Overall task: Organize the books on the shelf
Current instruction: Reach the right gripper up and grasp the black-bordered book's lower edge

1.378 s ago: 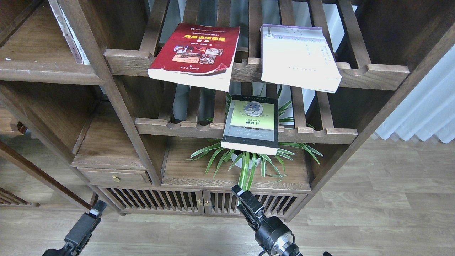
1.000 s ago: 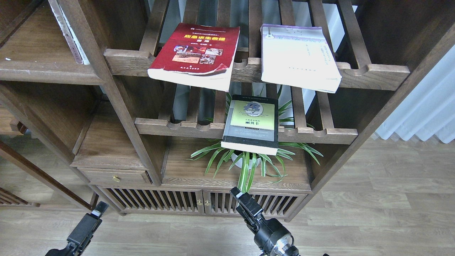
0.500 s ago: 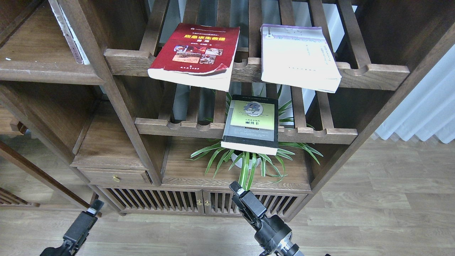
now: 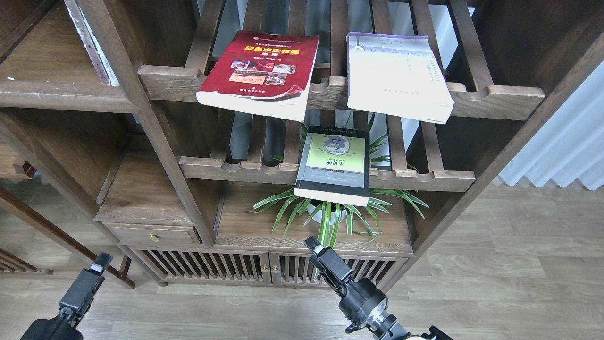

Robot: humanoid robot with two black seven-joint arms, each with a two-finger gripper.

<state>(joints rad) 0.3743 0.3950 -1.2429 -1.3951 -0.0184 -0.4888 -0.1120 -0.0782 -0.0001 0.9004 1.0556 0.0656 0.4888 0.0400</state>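
Observation:
A red book (image 4: 257,71) with a yellow title lies flat on the upper slatted rack, overhanging its front rail. A cream-white book (image 4: 396,78) with a purple edge lies to its right on the same rack. A dark-grey book (image 4: 334,163) with a lime-green panel lies on the lower slatted rack, overhanging the rail. The solid dark-brown plank shelf (image 4: 56,97) is at the upper left. My left gripper (image 4: 101,260) is low at the left, over the floor. My right gripper (image 4: 314,246) is below the dark-grey book, in front of the cabinet. Both are seen lengthwise, and neither touches a book.
A thin book with a pale worn spine (image 4: 89,42) leans at the plank shelf's right end. A spider plant in a white pot (image 4: 325,212) stands under the lower rack. Below it are slatted cabinet doors (image 4: 226,267) and a drawer (image 4: 151,233). A white curtain (image 4: 561,141) hangs at the right.

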